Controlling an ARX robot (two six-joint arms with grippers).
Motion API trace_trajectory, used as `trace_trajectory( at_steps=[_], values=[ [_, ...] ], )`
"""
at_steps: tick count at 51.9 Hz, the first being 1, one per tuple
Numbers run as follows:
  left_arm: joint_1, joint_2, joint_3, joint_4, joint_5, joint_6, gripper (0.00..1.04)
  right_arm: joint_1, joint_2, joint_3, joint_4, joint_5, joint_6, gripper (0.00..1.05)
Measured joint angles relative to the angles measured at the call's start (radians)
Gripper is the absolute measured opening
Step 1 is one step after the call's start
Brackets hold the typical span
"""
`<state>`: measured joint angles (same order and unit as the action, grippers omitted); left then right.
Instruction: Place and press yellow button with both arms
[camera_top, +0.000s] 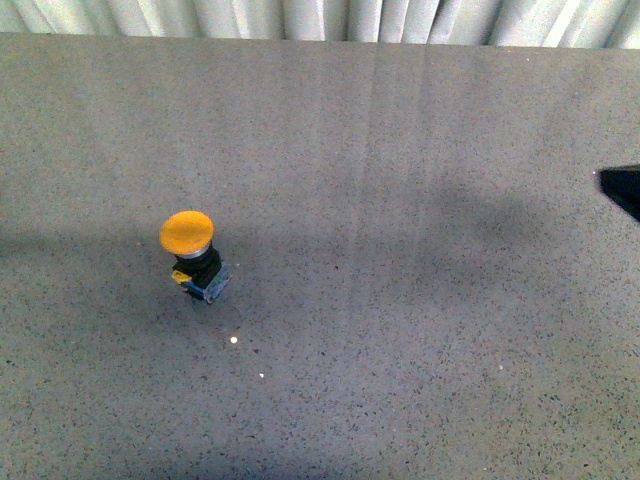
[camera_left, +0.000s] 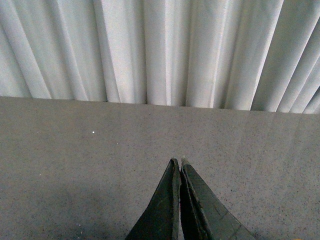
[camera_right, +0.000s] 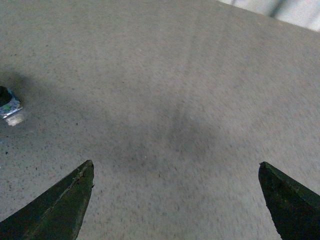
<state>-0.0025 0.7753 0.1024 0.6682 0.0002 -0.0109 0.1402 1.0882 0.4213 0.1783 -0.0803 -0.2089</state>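
The yellow button stands on the grey speckled table, left of the middle, with its orange-yellow cap up, black collar and blue-grey base below. In the right wrist view only its collar and base show at the picture's edge. My right gripper is open and empty over bare table, apart from the button; a black tip of it shows at the right edge of the front view. My left gripper is shut and empty over bare table, facing the curtain; the button is out of that view.
A white pleated curtain hangs behind the table's far edge. Soft arm shadows lie on the table around the button and to the right of it.
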Motion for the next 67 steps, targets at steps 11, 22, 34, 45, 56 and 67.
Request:
trace_trajectory(
  at_steps=[11,22,34,45,56,67],
  values=[
    [0.000,-0.114,-0.040,-0.077,0.000,0.000,0.01,0.153,0.369,0.189,0.114,-0.040,-0.146,0.96],
    [0.000,-0.184,-0.090,-0.089,0.000,0.000,0.01,0.298,0.545,0.347,0.136,-0.080,-0.243,0.96],
    [0.000,-0.326,-0.090,-0.220,0.000,0.001,0.01,0.386,0.689,0.460,0.142,-0.133,-0.273,0.64],
    [0.000,-0.436,-0.090,-0.327,0.000,0.001,0.01,0.403,0.784,0.540,0.141,-0.167,-0.212,0.22],
    [0.000,-0.505,-0.090,-0.396,0.000,0.001,0.01,0.411,0.822,0.587,0.131,-0.223,-0.133,0.01],
    [0.000,-0.566,-0.090,-0.457,0.000,0.001,0.01,0.419,0.874,0.636,0.105,-0.244,-0.087,0.01]
  ],
)
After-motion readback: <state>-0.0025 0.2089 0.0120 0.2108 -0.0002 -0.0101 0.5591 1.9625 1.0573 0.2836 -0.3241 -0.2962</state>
